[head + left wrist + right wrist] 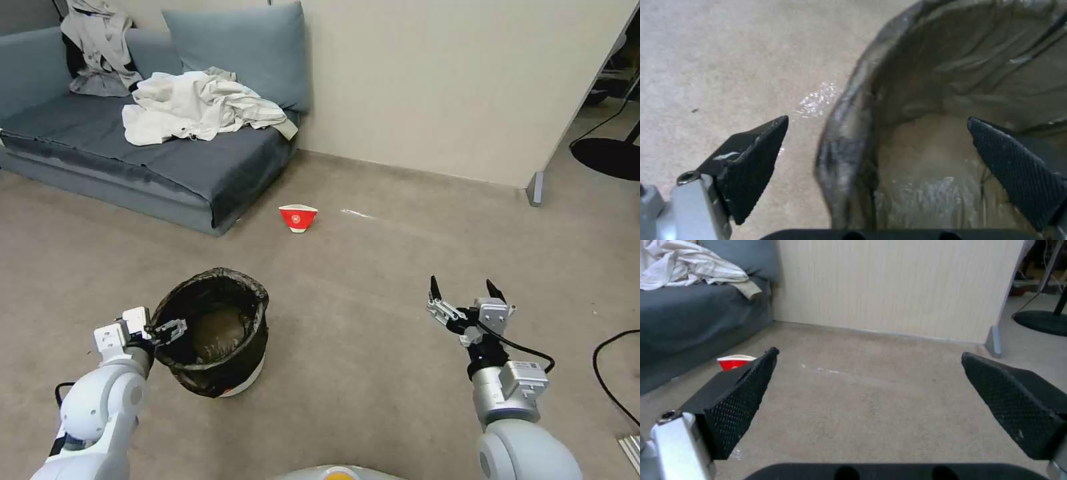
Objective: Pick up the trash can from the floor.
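The trash can [220, 333], a small round white bin with a crinkled dark bag folded over its rim, stands on the beige carpet floor [373, 300] at the lower left. My left gripper [170, 330] is at the bin's left rim and open. In the left wrist view the left gripper [878, 119] straddles the bag-covered rim [840, 150], one finger outside over the carpet, the other inside the bin. My right gripper [461, 283] hovers open above bare carpet to the right, well apart from the bin, with nothing between its fingers [869, 352].
A red-and-white paper cup [298, 217] lies on the carpet beyond the bin, near the grey sofa [133, 147] piled with pale clothes [200, 107]. A beige wall panel [433, 87] closes the back. A black cable [610, 373] and a dark round base [610, 157] lie at the right.
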Motion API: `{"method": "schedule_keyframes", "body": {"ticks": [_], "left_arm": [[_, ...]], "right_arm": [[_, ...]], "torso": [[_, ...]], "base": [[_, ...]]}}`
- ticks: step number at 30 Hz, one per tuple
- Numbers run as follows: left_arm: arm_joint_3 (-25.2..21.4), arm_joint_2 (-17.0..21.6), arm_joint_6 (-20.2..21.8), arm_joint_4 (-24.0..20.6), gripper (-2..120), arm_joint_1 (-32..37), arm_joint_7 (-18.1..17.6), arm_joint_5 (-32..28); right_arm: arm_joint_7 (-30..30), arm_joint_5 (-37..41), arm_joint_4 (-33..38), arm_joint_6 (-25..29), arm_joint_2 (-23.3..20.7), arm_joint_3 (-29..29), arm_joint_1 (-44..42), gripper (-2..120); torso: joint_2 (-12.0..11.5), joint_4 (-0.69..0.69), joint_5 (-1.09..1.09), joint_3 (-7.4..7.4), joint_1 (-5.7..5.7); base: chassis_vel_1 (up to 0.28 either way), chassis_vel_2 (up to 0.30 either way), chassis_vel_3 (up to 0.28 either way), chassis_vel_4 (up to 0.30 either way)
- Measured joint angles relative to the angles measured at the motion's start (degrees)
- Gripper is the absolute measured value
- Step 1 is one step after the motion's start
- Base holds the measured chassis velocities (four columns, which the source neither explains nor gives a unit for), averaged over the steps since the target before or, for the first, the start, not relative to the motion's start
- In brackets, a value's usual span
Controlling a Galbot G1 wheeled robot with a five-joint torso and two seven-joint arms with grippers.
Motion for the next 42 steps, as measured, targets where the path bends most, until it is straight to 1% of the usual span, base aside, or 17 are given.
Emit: {"method": "schedule_keyframes", "body": {"ticks": [4, 9, 12, 13, 16, 17, 19, 20, 22, 24, 25, 27, 30, 31, 34, 39, 42], "left_arm": [[0.64, -0.03, 0.20, 1.15, 97, -0.92, -0.60, 0.03], [1.37, -0.07, 0.20, 2.33, 84, -1.62, -1.49, 0.27], [1.89, -0.44, 0.19, 2.80, 68, -1.72, -1.56, 0.31], [1.89, -0.44, 0.19, 2.80, 68, -1.72, -1.56, 0.31], [2.04, -0.71, 0.09, 3.23, 55, -1.94, -1.69, 0.45], [2.04, -0.71, 0.09, 3.23, 55, -1.94, -1.69, 0.45], [1.98, -0.80, -0.39, 3.53, 43, -1.95, -1.64, 0.47], [1.98, -0.80, -0.39, 3.53, 43, -1.95, -1.64, 0.47], [2.04, -0.94, -1.79, 3.61, 33, -1.48, -1.25, 0.49], [2.11, -0.98, -2.57, 3.64, 29, -1.24, -1.08, 0.53], [2.27, -1.11, -4.43, 3.64, 21, -0.68, -0.42, 0.83], [2.30, -1.18, -5.98, 3.59, 19, -0.33, 0.43, 0.98], [2.53, -1.11, -15.58, 3.47, 7, 1.47, 6.24, 0.62], [2.53, -1.11, -15.58, 3.47, 7, 1.47, 6.24, 0.62], [2.26, -1.01, -20.47, 2.22, 5, 2.85, 10.95, 0.20], [2.00, -0.93, -23.24, 0.72, 5, 4.24, 14.05, -0.49], [1.44, -0.74, -25.45, -2.22, 5, 6.05, 17.28, -2.84]], "right_arm": [[0.01, -0.10, -0.53, 0.34, 0.09, -0.03, 0.11, 100], [0.04, -0.11, -0.97, 0.95, 0.13, -0.02, -0.01, 100], [0.10, -0.11, -1.10, 1.09, 0.12, 0.11, -0.01, 100], [0.10, -0.11, -1.10, 1.09, 0.12, 0.11, -0.01, 100], [0.15, -0.10, -1.12, 1.10, 0.09, 0.12, 0.05, 100], [0.15, -0.10, -1.12, 1.10, 0.09, 0.12, 0.05, 100], [0.17, -0.10, -1.17, 1.11, 0.06, 0.12, 0.17, 100], [0.17, -0.10, -1.17, 1.11, 0.06, 0.12, 0.17, 100], [0.21, -0.10, -1.24, 1.11, 0.05, 0.08, 0.37, 100], [0.22, -0.10, -1.27, 1.11, 0.05, 0.07, 0.44, 100], [0.26, -0.10, -1.28, 1.11, 0.03, 0.07, 0.55, 100], [0.31, -0.10, -1.28, 1.10, 0.03, 0.07, 0.60, 100], [0.62, -0.10, -1.28, 1.11, -0.05, 0.05, 0.66, 100], [0.62, -0.10, -1.28, 1.11, -0.05, 0.05, 0.66, 100], [0.88, -0.10, -1.12, 1.12, -0.06, 0.01, 0.77, 100], [0.99, -0.08, -0.95, 1.11, -0.05, 0.01, 0.98, 100], [1.18, -0.05, -0.67, 1.11, 0.01, 0.17, 0.97, 100]], "torso": [[0.00, 0.00, 0.00, 0.00, 0.00], [0.00, 0.00, 0.00, 0.00, 0.00], [0.00, 0.01, 0.00, 0.00, 0.00], [0.00, 0.01, 0.00, 0.00, 0.00], [0.00, 0.01, 0.02, 0.00, 0.00], [0.00, 0.01, 0.02, 0.00, 0.00], [0.00, 0.02, 0.02, 0.00, 0.00], [0.00, 0.02, 0.02, 0.00, 0.00], [0.00, 0.02, 0.03, 0.00, 0.00], [0.01, 0.01, 0.02, 0.00, 0.00], [0.01, 0.01, 0.00, 0.00, 0.00], [0.01, 0.00, 0.00, 0.00, 0.00], [0.00, 0.01, -0.04, 0.00, 0.00], [0.00, 0.01, -0.04, 0.00, 0.00], [0.01, -0.02, -0.01, 0.00, 0.00], [0.01, 0.01, -0.03, 0.00, 0.00], [0.00, 0.00, 0.00, 0.00, 0.00]], "base": [[0.000, 0.000, 0.000, 0.000], [0.000, 0.000, 0.000, 0.000], [0.000, 0.000, 0.000, 0.000], [0.000, 0.000, 0.000, 0.000], [0.000, 0.000, 0.000, 0.000], [0.000, 0.000, 0.000, 0.000], [0.000, 0.000, 0.000, 0.000], [0.000, 0.000, 0.000, 0.000], [0.000, 0.000, 0.000, 0.000], [0.000, 0.000, 0.000, 0.000], [0.000, 0.000, 0.000, 0.000], [0.000, 0.000, 0.000, 0.000], [0.000, 0.000, 0.000, 0.000], [0.000, 0.000, 0.000, 0.000], [0.000, 0.000, 0.000, 0.000], [0.000, 0.000, 0.000, 0.000], [0.000, 0.000, 0.000, 0.000]]}}
